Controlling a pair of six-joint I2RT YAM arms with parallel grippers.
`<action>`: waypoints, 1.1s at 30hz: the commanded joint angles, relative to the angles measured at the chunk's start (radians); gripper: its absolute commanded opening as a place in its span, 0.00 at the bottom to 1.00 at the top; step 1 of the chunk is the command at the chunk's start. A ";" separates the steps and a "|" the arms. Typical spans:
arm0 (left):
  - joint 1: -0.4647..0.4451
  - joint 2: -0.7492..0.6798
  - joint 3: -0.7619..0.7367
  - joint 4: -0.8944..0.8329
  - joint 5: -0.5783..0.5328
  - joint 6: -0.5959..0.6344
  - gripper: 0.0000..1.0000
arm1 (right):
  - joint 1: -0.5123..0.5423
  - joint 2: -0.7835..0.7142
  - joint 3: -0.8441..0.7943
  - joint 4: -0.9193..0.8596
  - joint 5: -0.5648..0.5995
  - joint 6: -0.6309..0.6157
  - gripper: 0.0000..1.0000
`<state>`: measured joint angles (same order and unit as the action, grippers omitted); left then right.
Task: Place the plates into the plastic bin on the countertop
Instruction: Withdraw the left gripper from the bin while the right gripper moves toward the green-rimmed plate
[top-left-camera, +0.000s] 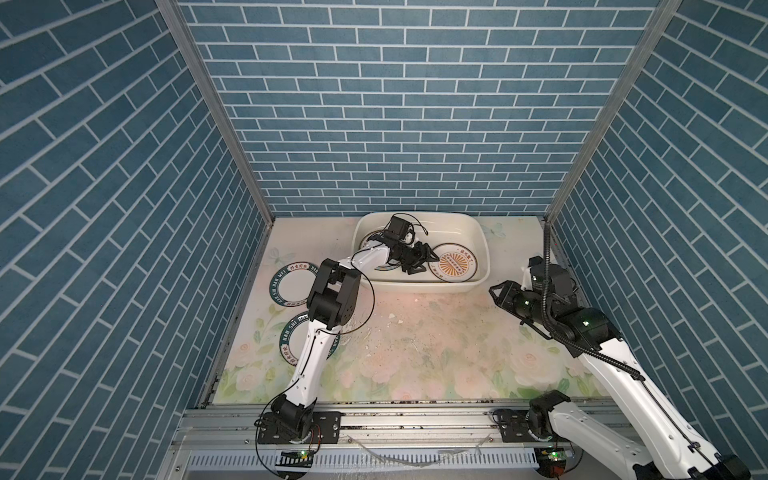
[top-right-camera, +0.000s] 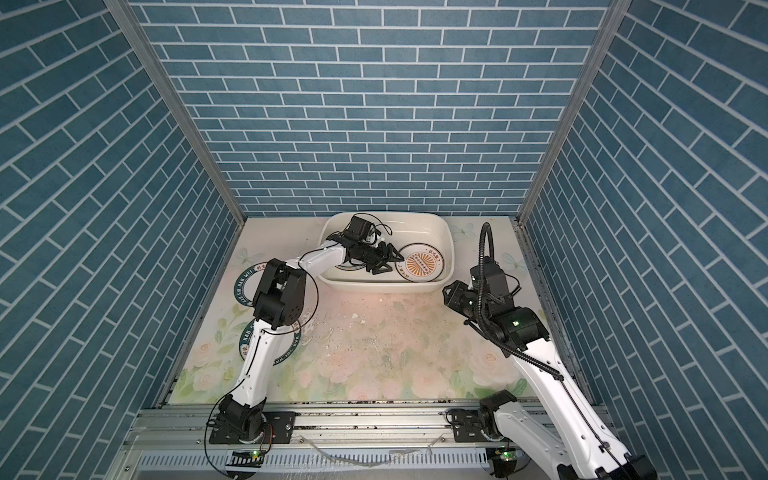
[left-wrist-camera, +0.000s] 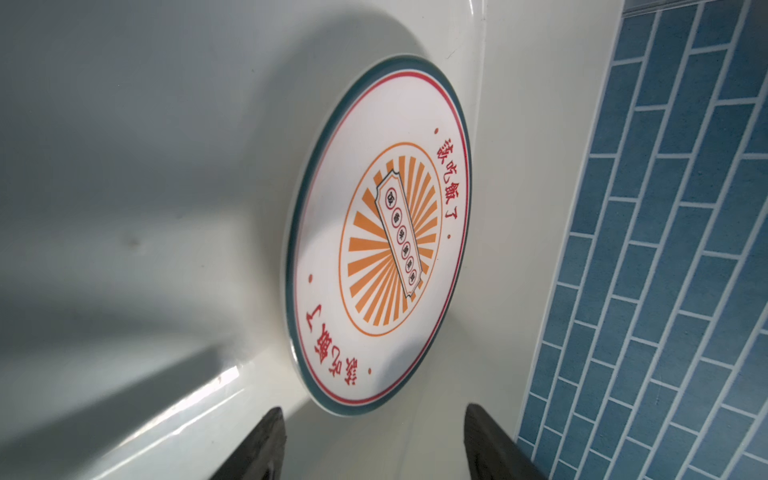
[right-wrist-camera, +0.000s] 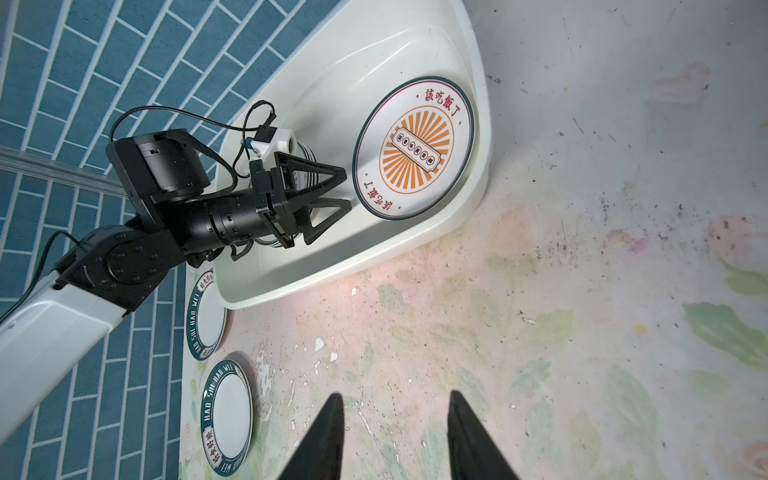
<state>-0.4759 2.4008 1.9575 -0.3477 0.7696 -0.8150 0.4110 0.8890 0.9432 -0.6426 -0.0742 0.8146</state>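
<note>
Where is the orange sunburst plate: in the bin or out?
In: the sunburst plate rests inside the bin, near its right end.

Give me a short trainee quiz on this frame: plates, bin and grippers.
1. True or false: the sunburst plate lies inside the plastic bin.
2. How many teal-lettered plates show on the countertop, outside the bin?
3. The left gripper is:
A) shut on a plate
B) open and empty, inside the bin
C) hovering over bare countertop

Key: 1 true; 2 two; 3 B.
</note>
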 joint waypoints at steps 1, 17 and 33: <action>0.006 -0.104 0.005 -0.039 -0.007 0.035 0.69 | -0.007 -0.007 0.053 -0.010 -0.007 -0.026 0.42; 0.121 -0.609 0.060 -0.385 -0.162 0.560 0.73 | -0.013 0.053 0.100 0.100 -0.241 0.025 0.42; 0.398 -1.304 -0.600 -0.522 -0.233 1.008 0.87 | 0.421 0.279 0.004 0.391 -0.108 0.061 0.42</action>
<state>-0.0811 1.1839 1.4231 -0.8711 0.5652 0.0902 0.7837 1.1290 0.9688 -0.3668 -0.2222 0.8444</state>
